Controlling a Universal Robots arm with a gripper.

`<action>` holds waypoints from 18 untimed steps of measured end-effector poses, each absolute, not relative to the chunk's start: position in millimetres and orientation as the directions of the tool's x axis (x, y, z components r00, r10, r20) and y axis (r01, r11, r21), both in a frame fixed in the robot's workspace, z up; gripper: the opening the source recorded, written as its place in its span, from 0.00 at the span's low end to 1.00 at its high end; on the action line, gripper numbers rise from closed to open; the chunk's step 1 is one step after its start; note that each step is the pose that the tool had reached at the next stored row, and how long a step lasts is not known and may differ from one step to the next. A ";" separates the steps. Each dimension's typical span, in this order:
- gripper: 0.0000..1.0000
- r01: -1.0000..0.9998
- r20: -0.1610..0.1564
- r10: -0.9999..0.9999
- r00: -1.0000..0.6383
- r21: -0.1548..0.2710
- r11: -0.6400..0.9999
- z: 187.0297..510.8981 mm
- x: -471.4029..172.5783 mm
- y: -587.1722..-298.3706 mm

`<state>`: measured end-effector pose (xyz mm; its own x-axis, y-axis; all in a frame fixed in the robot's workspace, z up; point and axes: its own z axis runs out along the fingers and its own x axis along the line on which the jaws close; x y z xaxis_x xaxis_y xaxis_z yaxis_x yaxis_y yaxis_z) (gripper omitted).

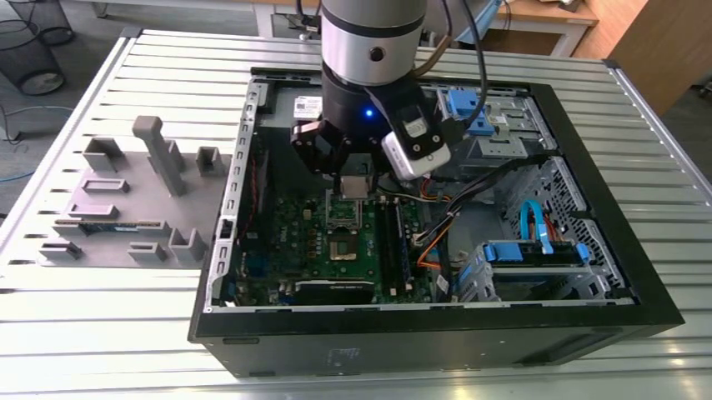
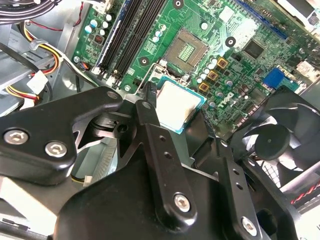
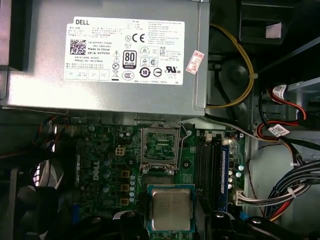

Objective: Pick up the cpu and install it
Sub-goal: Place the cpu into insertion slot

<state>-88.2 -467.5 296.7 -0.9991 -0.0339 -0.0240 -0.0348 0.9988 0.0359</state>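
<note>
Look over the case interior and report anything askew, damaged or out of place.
Nothing stands out. The gripper holds the cpu flat and square above the motherboard, near the socket, which is open and empty. No damage shows.

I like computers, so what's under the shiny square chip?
The cpu, held in the jaws, hangs over the green motherboard. The empty socket lies nearby, not covered. The board patch straight beneath is covered by the chip.
</note>
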 end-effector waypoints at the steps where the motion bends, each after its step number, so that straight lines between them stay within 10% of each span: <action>1: 0.47 -0.035 -0.024 -0.034 -0.999 0.036 0.999 296.4 -88.2 -467.5; 18: 0.47 -0.035 -0.024 -0.034 -0.999 0.036 0.999 287.6 -88.3 -467.5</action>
